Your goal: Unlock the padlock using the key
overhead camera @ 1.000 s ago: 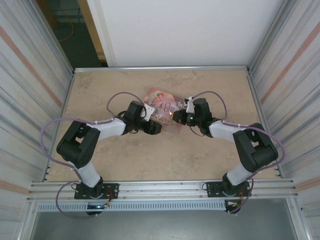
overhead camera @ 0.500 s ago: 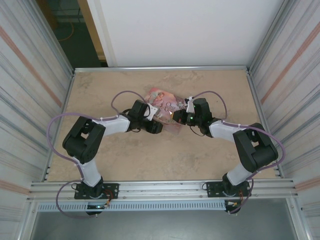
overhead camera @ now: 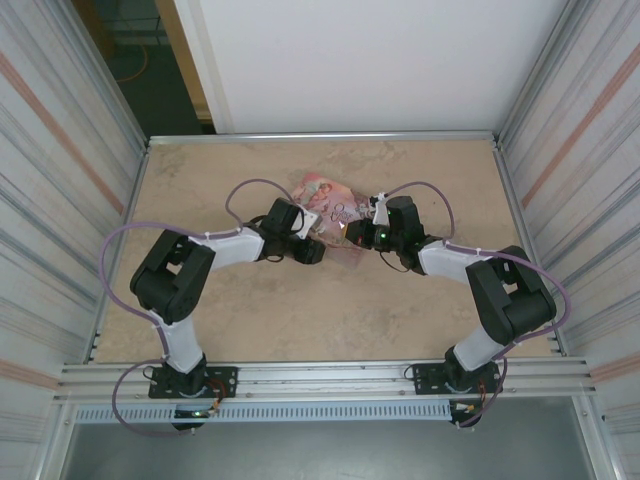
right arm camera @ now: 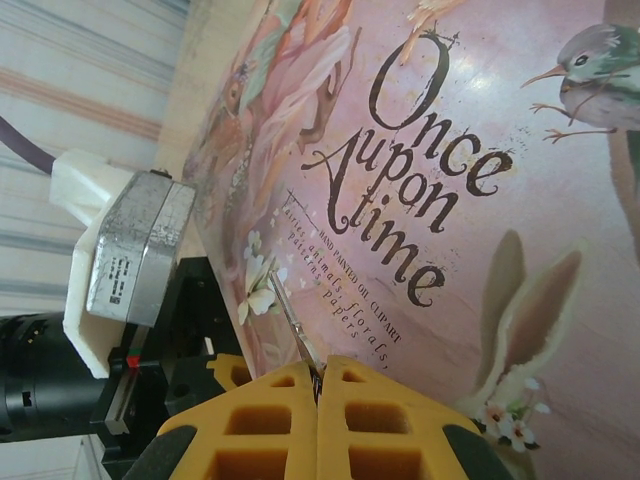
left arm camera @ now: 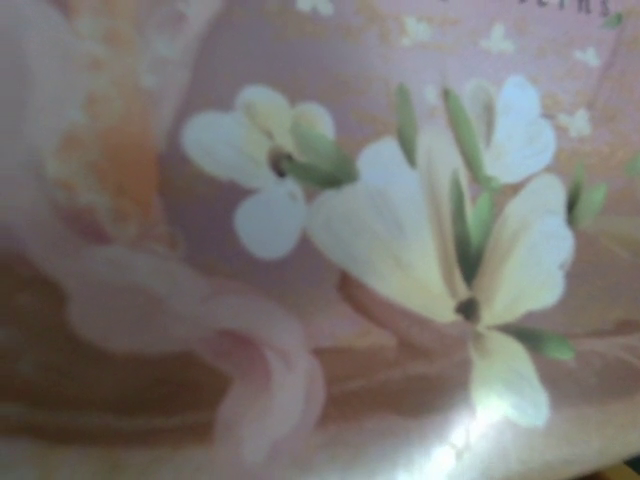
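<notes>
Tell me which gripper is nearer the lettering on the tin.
Right, it seems. The right gripper sits just short of the lettering on the pink tin; the left gripper is at its edge, farther off.

A beige, marbled table (overhead camera: pixel 300 315) is enclosed by striped fabric curtains on the left and right. One thing is laid directly on it, a pink illustrated tin (overhead camera: pixel 322 192), set toward the far middle.

Slim silvery key (right arm camera: pixel 293 322), slanted, its base pinched in the right gripper (right arm camera: pixel 317 378).
</notes>
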